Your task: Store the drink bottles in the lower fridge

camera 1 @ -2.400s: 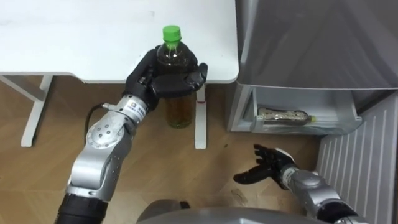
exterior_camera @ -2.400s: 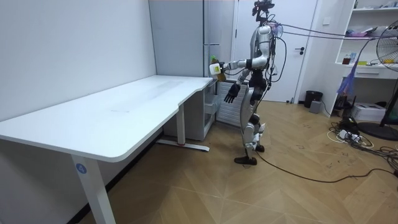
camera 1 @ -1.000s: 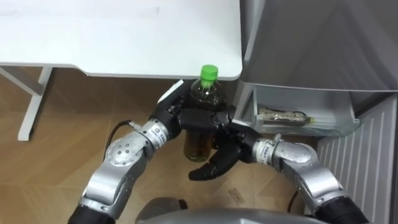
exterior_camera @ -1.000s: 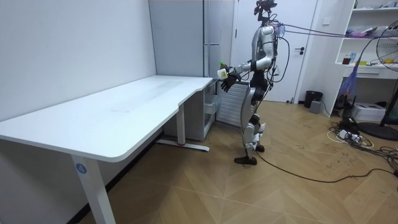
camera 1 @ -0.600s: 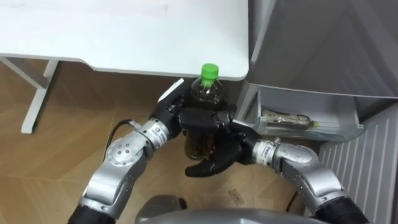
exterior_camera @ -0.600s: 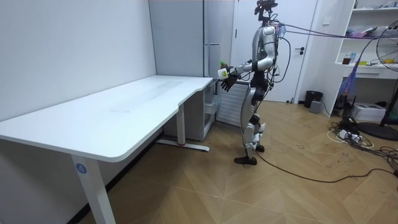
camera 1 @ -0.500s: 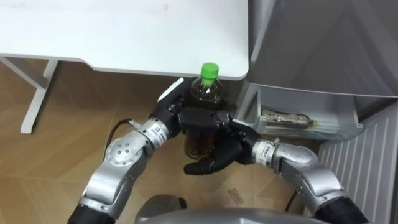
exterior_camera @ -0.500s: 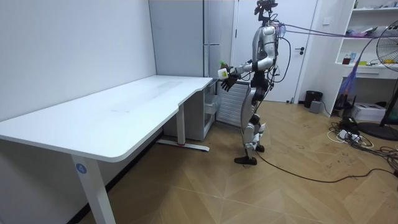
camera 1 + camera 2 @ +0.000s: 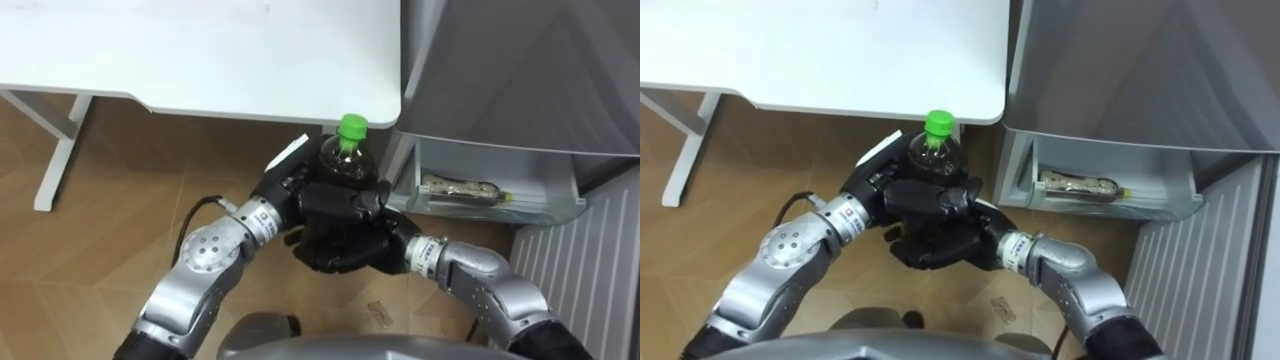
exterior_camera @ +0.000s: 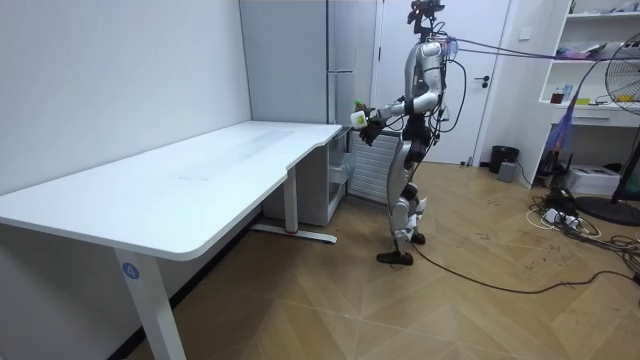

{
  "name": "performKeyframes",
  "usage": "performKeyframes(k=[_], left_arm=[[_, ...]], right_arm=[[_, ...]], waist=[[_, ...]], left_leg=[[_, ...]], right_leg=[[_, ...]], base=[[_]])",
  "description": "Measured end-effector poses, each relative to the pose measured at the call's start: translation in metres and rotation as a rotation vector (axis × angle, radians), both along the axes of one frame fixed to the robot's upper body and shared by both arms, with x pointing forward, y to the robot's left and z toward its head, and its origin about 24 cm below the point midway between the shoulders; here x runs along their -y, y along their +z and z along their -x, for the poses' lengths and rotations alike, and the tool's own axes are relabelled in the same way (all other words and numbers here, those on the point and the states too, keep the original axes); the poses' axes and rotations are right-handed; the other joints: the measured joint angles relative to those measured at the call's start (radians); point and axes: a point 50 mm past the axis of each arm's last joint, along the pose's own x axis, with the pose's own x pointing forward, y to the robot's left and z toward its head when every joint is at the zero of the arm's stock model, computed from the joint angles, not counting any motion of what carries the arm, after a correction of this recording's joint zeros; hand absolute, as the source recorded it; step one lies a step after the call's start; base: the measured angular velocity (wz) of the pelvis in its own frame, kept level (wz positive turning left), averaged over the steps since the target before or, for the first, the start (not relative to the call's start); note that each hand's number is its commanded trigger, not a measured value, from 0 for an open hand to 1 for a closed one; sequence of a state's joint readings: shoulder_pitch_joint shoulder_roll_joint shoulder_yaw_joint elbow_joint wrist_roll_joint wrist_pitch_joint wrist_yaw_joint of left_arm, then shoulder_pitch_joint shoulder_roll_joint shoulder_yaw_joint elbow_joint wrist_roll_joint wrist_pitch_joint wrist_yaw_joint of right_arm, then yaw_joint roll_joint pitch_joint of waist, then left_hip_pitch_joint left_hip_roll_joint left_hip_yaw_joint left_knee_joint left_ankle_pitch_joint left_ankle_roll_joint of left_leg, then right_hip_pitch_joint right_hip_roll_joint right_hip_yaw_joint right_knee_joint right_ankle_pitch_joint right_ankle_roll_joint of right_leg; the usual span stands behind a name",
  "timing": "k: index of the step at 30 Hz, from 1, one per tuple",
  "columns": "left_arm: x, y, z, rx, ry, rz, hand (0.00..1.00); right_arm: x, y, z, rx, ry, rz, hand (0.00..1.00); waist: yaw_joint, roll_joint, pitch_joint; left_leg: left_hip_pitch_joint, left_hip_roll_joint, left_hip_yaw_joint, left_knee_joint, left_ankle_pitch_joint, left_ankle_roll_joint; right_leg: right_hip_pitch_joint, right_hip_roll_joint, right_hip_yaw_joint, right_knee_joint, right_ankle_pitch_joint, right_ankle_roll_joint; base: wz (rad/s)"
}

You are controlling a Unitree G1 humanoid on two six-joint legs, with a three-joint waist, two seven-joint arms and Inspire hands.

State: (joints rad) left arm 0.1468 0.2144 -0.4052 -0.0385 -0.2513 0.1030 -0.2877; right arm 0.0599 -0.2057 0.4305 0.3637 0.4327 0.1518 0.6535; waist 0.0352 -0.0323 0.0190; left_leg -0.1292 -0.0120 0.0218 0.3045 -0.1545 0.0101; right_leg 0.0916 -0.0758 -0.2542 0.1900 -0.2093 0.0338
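Two hands meet on one bottle (image 9: 345, 162), held in the air over the wooden floor (image 9: 100, 220). The white table (image 9: 200, 50) ends in a rounded corner just beyond the fingers and slightly to their right. The grey fridge (image 9: 500, 60) rises close on their right. Below the fridge's body, to the right of the fingers, the lower fridge drawer (image 9: 500, 207) stands pulled out, with a second bottle (image 9: 455, 186) lying flat inside. The ribbed white door (image 9: 575, 260) is swung aside further right. Bare floor lies open to the left of the fingers and beneath them.

The left hand (image 9: 290, 190) reaches in from the lower left, its fingers wrapped across the bottle's middle. The right hand (image 9: 345, 250) comes from the lower right and cups the bottle's lower part, fingers curled round it just under the left hand's fingers. The two hands touch.

The bottle stands near upright, long axis vertical, its green cap (image 9: 352, 125) pointing up above the fingers, level with the table's corner. In the room view the robot stands to the right of the table's end and the fridge, both arms raised before its chest.
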Motion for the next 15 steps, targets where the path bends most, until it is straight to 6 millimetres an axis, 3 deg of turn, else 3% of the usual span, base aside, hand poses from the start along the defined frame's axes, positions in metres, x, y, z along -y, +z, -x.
performKeyframes(k=[12,13,14,15], left_arm=[[0.0041,-0.0023,0.0025,-0.03,-0.004,0.041,0.99],[0.0039,-0.0023,0.0023,-0.036,0.007,0.051,0.85],[0.0037,-0.0022,0.0021,-0.039,0.015,0.058,0.6],[0.0038,-0.0022,0.0021,-0.041,0.017,0.06,0.04]], right_arm=[[0.0008,-0.0011,0.0035,0.005,0.011,0.003,1.0],[0.0008,-0.001,0.0037,0.005,0.009,0.0,1.0],[0.0008,-0.0009,0.0037,0.004,0.006,-0.004,1.0],[0.0008,-0.0009,0.0037,0.003,0.005,-0.005,1.0]], waist=[[0.001,0.002,-0.0008],[0.001,0.002,-0.0008],[0.0,0.002,-0.0009],[0.001,0.002,-0.001]], left_leg=[[0.002,0.0,-0.003,0.001,0.0,0.0],[0.002,0.0,-0.003,0.001,0.0,0.0],[0.002,0.0,-0.003,0.001,0.0,0.0],[0.003,0.0,-0.003,0.001,0.0,0.0]], right_leg=[[0.005,0.0,-0.002,0.002,0.0,0.0],[0.004,0.0,-0.002,0.003,0.0,0.0],[0.005,0.0,-0.002,0.003,0.0,0.0],[0.005,0.0,-0.002,0.003,0.0,0.0]], base=[[0.0],[0.0],[0.0],[0.0]])
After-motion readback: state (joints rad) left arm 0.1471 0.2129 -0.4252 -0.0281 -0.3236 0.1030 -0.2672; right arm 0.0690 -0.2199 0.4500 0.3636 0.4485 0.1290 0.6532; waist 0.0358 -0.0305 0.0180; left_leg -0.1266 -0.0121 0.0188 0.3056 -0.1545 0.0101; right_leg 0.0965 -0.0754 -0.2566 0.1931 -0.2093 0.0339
